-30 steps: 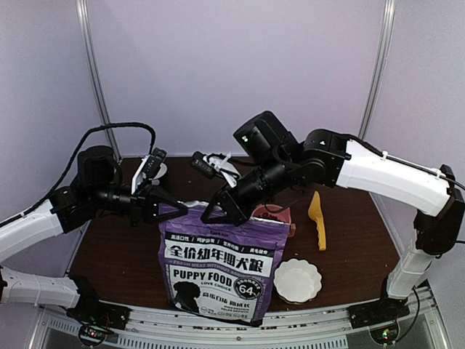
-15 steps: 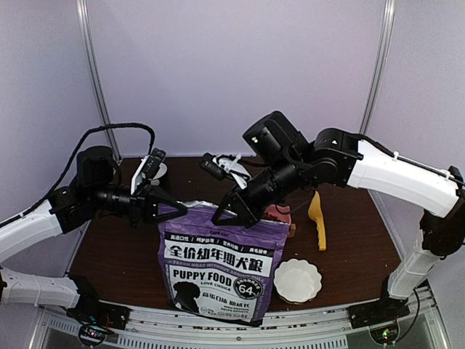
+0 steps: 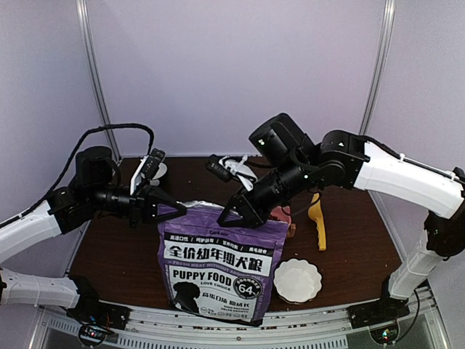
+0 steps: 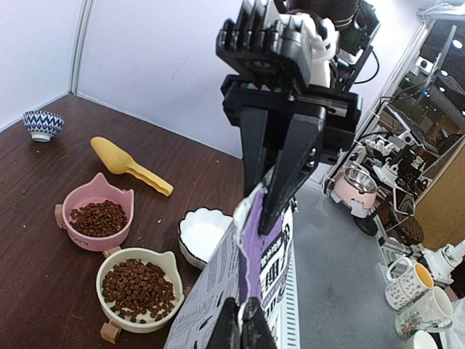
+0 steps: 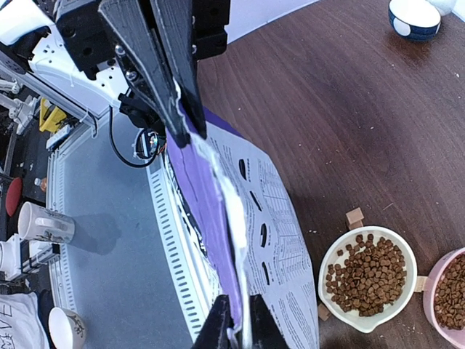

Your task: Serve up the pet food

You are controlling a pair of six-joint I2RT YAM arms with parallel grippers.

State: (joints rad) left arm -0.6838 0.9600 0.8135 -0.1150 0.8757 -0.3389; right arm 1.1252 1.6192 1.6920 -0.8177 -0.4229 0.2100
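Observation:
The purple puppy food bag [image 3: 218, 262] stands upright at the table's front centre. My left gripper [image 3: 176, 211] is shut on the left end of its top edge, with its fingertips [image 4: 243, 331] pinching the torn rim of the bag [image 4: 251, 247]. My right gripper [image 3: 229, 216] is shut on the same edge further right; its fingertips [image 5: 236, 331] clamp the bag [image 5: 247, 218]. The pet food [image 4: 136, 283] lies as brown kibble in a cream bowl [image 5: 367, 276] and a pink bowl [image 4: 96, 218] behind the bag.
An empty white scalloped bowl [image 3: 296, 280] sits right of the bag, and is also seen in the left wrist view [image 4: 207, 233]. A yellow scoop [image 3: 317, 218] lies at the right. A blue patterned bowl [image 4: 41, 123] stands far back. The pink bowl [image 3: 282, 213] peeks out behind the bag.
My right gripper has moved a little to the right along the bag's top edge, still shut on it. The left arm and the bag have stayed put.

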